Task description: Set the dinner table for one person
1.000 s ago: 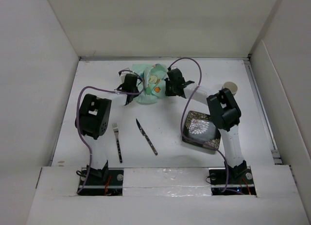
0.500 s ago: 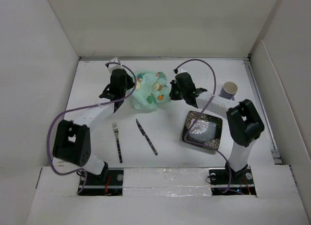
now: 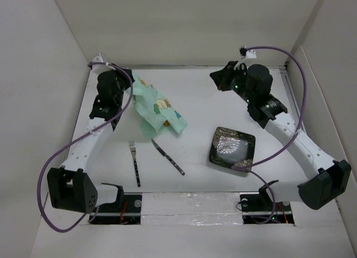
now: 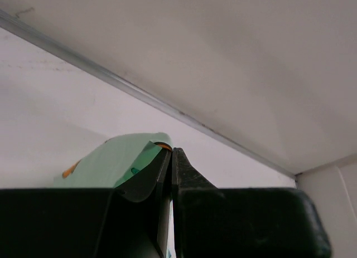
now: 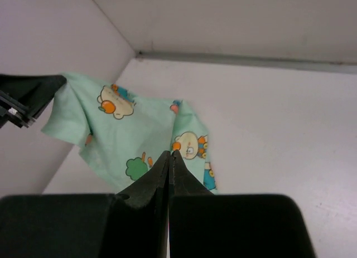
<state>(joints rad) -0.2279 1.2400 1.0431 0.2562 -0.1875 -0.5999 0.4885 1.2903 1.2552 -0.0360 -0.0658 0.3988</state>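
The mint-green cartoon-print placemat point(image 3: 159, 107) hangs in a slant from my left gripper point(image 3: 128, 82), which is shut on its top corner high at the far left of the white dinner table point(image 3: 201, 110). In the left wrist view the cloth point(image 4: 114, 160) sits pinched at the shut gripper point(image 4: 172, 153). My right gripper point(image 3: 219, 78) is shut and empty, raised at the far right, well apart from the cloth. In the right wrist view its jaws point(image 5: 169, 154) are closed with the placemat point(image 5: 139, 132) far beyond them.
A dark flower-print square plate point(image 3: 232, 148) lies at the near right. A fork point(image 3: 134, 163) and a knife point(image 3: 167, 156) lie at the near middle-left. White walls close in the table on three sides. The right arm point(image 3: 279, 118) crosses the far right.
The right gripper has let go of the placemat and swung up to the far right. The left gripper has lifted the cloth's corner to the far left, pulling it open.
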